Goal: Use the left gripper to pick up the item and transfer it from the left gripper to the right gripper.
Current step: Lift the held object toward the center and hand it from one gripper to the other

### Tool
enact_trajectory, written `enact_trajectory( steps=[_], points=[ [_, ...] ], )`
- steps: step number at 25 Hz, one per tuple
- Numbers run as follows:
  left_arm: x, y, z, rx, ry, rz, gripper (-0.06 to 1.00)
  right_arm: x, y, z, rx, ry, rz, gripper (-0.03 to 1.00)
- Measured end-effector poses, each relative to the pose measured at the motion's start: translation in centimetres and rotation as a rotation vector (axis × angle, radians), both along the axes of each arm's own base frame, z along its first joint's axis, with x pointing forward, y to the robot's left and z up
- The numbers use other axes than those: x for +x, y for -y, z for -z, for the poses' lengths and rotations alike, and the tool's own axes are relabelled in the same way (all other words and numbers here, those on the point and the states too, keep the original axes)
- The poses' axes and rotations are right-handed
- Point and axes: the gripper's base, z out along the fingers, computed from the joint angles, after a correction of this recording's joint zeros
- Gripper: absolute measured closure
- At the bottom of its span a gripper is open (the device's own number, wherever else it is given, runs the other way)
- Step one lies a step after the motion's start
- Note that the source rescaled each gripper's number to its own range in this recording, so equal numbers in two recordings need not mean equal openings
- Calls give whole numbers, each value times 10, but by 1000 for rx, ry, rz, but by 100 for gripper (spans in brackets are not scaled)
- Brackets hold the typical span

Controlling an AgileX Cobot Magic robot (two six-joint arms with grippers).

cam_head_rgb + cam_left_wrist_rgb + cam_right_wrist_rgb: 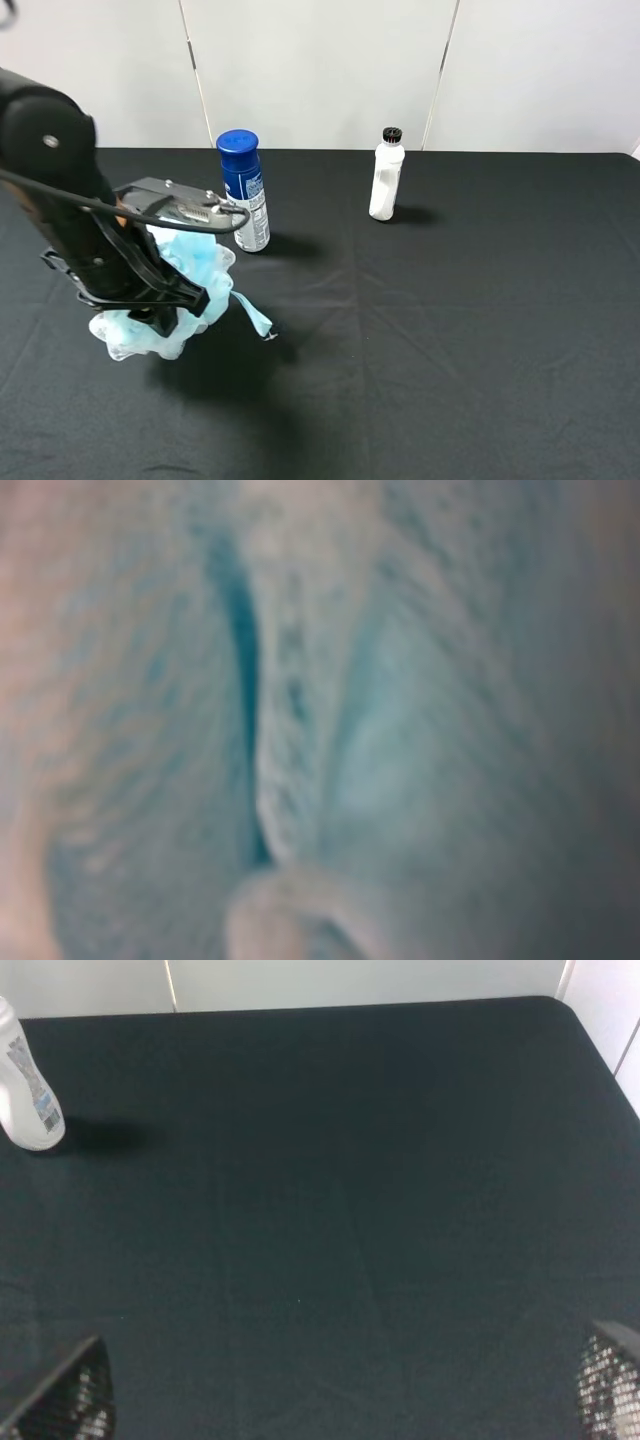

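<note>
Fluffy light-blue and white mesh bath pouf (pixel 200 262) left of centre, about midway between front and back, pinched in left gripper (pixel 168 305); jaws squeezed into mesh. Pale blue ribbon loop (pixel 255 318) hangs down. On right gripper (pixel 340 1405), jaws wide apart, holding nothing. Best now: lift pouf, carry toward middle, leave one side bare for other jaws. Blue-capped spray can (pixel 243 190), small white bottle (pixel 385 175) by far edge; steer clear.

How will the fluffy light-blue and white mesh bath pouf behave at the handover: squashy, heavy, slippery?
Likely soft and squashy: the mesh bath pouf bulges around the left gripper, so the open right gripper may need to close far. Probably very light, being open mesh ruffles. Its pale blue ribbon loop hangs limp, so it may swing or snag.
</note>
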Motion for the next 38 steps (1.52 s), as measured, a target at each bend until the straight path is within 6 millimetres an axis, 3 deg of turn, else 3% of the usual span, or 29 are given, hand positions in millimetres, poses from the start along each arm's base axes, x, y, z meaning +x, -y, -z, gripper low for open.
enact_trajectory(
  steps=[7,16,29,38],
  points=[
    [-11,-7,-26,-31,35,-1,83,0,0,0,0,0,0,-3],
    [-26,-6,-59,-193,93,31,86,0,0,0,0,0,0,-3],
    [-29,15,-66,-424,107,212,87,0,0,0,0,0,0,-3],
    [-1,50,-51,-529,23,293,88,0,0,0,0,0,0,-3]
  ],
)
